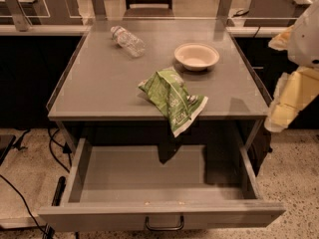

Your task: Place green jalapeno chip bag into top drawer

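My gripper (288, 103): at the right edge of the view, just off the table's (99, 83) right side, well apart from the bag (how far open it is, I cannot tell).
Green jalapeno chip bag (172, 99): crumpled on the tabletop near the front edge, one corner hanging over the edge above the drawer.
Top drawer (159, 215): open below the tabletop, its dark bar handle at the centre of the front panel.
Bowl (196, 56): upright, just behind the bag.
Clear bottle (128, 40): on its side, back left.
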You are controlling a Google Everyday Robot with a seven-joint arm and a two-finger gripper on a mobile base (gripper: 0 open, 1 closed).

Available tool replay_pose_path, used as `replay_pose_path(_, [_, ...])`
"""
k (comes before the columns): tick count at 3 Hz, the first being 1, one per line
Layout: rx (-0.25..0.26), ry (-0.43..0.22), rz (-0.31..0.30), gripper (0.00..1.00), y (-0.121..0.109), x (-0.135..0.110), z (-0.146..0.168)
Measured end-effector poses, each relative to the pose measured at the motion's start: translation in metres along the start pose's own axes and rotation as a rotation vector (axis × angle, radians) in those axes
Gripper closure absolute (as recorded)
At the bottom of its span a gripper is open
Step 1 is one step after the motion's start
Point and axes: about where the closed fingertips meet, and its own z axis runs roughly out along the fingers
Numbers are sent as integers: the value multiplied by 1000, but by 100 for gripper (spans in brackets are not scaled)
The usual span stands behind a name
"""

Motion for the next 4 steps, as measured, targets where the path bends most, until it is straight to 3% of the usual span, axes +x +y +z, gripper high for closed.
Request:
replay_pose_path(2, [32,-108,62,0,-29,-30,34])
replay_pose_path(3, [6,-153,67,0,-35,-55,59])
replay_pose_path(4, [-50,-210,39,0,-26,-92,89])
